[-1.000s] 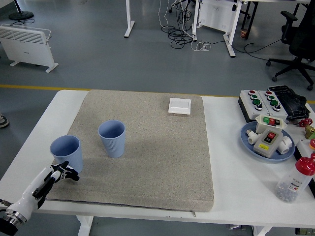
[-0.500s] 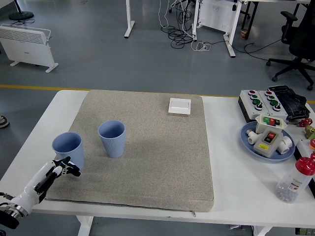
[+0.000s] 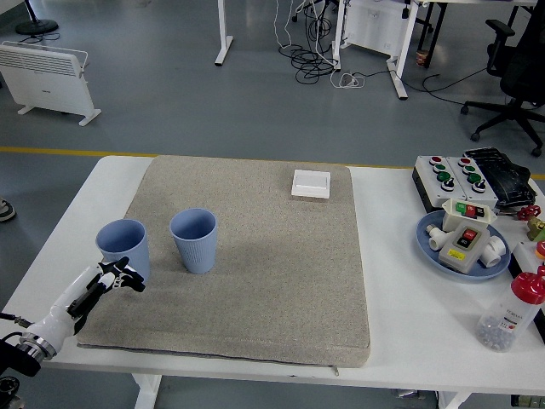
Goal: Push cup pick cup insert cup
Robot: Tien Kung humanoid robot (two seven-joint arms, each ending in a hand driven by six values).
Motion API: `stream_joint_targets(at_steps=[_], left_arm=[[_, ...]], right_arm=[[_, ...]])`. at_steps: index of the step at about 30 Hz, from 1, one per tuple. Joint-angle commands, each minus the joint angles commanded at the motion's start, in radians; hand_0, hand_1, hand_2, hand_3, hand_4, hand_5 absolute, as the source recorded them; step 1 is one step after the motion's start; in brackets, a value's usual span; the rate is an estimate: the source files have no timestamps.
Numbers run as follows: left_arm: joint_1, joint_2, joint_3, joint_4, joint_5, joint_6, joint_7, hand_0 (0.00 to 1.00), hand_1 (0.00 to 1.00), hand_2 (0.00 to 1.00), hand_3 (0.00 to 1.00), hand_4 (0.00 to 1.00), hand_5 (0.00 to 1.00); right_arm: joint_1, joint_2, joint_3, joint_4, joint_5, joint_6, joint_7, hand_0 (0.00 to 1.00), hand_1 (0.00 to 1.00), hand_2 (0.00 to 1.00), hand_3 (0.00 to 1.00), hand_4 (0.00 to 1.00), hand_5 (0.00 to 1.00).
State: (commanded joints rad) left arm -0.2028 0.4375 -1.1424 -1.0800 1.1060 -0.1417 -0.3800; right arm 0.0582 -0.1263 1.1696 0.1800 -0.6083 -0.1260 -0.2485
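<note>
Two blue cups: the left hand (image 3: 115, 279), fingers spread, is pushing the outer cup (image 3: 124, 248) (pushing step, seemingly) toward the ribbed cup (image 3: 195, 240); gripping comes next.

- You see two blue cups, left cup (image 3: 123, 245) and right cup (image 3: 194, 239), matt plastic by the look, the right one finely ribbed.
- Your mat (image 3: 281, 256) looks like rough, speckled beige cloth.
- The table (image 3: 409, 324) is smooth white.
- Your left hand (image 3: 106, 285) shows glossy black-and-white plastic.
</note>
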Motion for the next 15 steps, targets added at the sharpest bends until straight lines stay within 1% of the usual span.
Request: stream_joint_targets(at_steps=[6,11,15], left_arm=[[-0.026,0.002,0.017,0.041,-0.016,-0.005,0.002,0.689,0.507,0.481,0.467,0.635,0.998],[-0.037,0.002,0.014,0.065,-0.016,-0.009,0.001,0.694,0.507,0.481,0.467,0.632,0.998],[-0.055,0.004,0.012,0.088,-0.008,-0.011,0.001,0.696,0.507,0.480,0.467,0.631,0.998]], right_arm=[[0.001,0.000,-0.003,0.000,0.002,0.001,0.000,0.724,0.647,0.647,0.577,0.125,0.471],[0.001,0.000,-0.006,0.000,0.006,0.001,0.000,0.724,0.646,0.647,0.577,0.125,0.470],[0.002,0.000,-0.010,0.000,0.008,0.001,0.000,0.724,0.648,0.647,0.577,0.125,0.470]])
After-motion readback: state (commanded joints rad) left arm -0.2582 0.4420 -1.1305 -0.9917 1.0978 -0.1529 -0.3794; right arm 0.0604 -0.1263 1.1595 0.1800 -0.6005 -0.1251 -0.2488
